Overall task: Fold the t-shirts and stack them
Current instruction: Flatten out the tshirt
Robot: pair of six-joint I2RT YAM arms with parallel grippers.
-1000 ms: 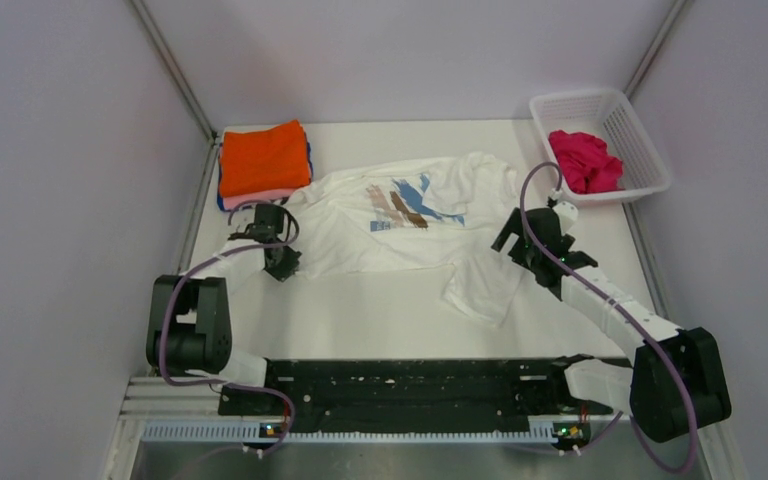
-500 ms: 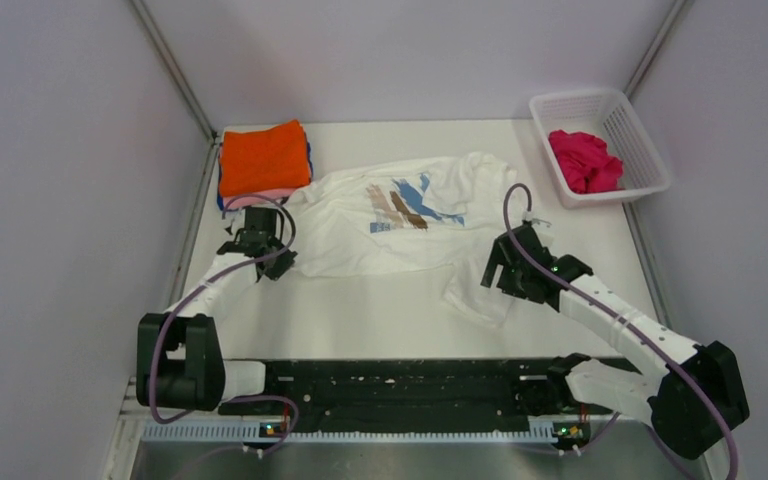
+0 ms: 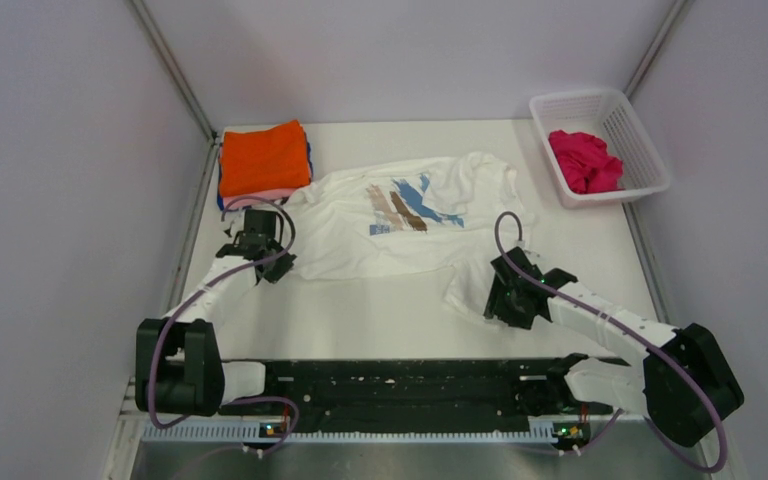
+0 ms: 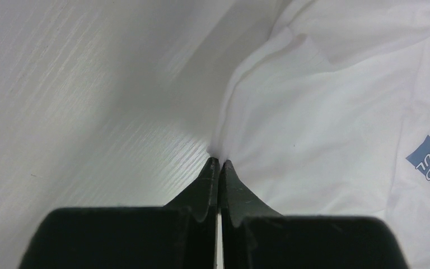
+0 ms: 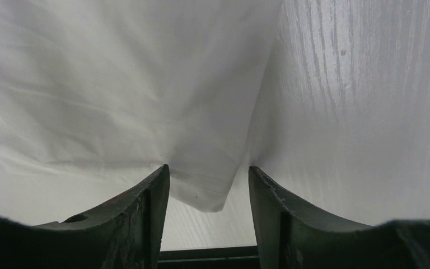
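- left gripper pinches white t-shirt at its left edge
- right gripper spread astride shirt's near-right corner; seat cloth deeper before closing

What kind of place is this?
Probably a robot test booth, not a home: plain walls box in a white table, a left arm and right arm sit at its edge, and a white shirt lies out for folding.

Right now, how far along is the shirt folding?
Done: a folded stack, orange on top. In hand: the white printed shirt lies unfolded, left gripper shut on its edge, right gripper open around a corner. Left: the magenta shirt crumpled in the basket.
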